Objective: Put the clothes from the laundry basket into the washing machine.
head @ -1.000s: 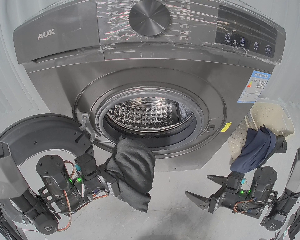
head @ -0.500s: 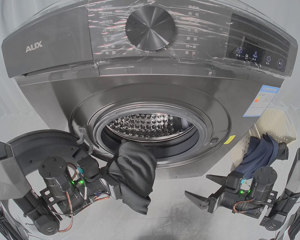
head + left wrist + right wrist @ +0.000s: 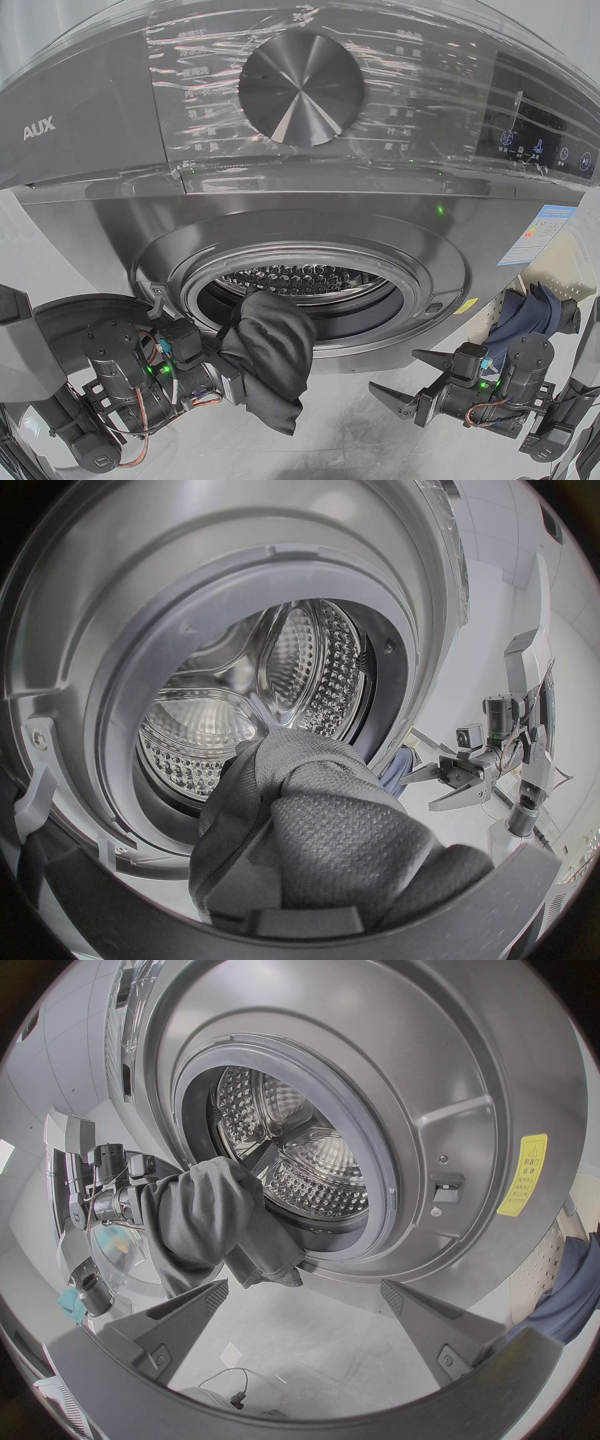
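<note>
The washing machine [image 3: 350, 219] stands with its door [image 3: 56, 319] swung open to the left and its steel drum [image 3: 300, 279] bare inside. My left gripper [image 3: 234, 374] is shut on a dark grey garment [image 3: 274, 350], which is bunched over it and hides its fingers. The garment's top lies against the lower left of the door seal [image 3: 125, 686], and the rest hangs down outside [image 3: 200, 1222]. My right gripper [image 3: 394, 370] is open and holds nothing, low in front of the machine's right side. A navy garment [image 3: 525, 315] drapes over the cream laundry basket [image 3: 565, 262].
The basket stands on the floor tight against the machine's right side. Bare grey floor [image 3: 350, 437] lies between the two arms. The open door takes up the space behind my left arm.
The head view has shifted closer to the machine, so it looks larger. The grey garment's top now overlaps the drum opening's lower edge a little more. The right gripper keeps its place.
</note>
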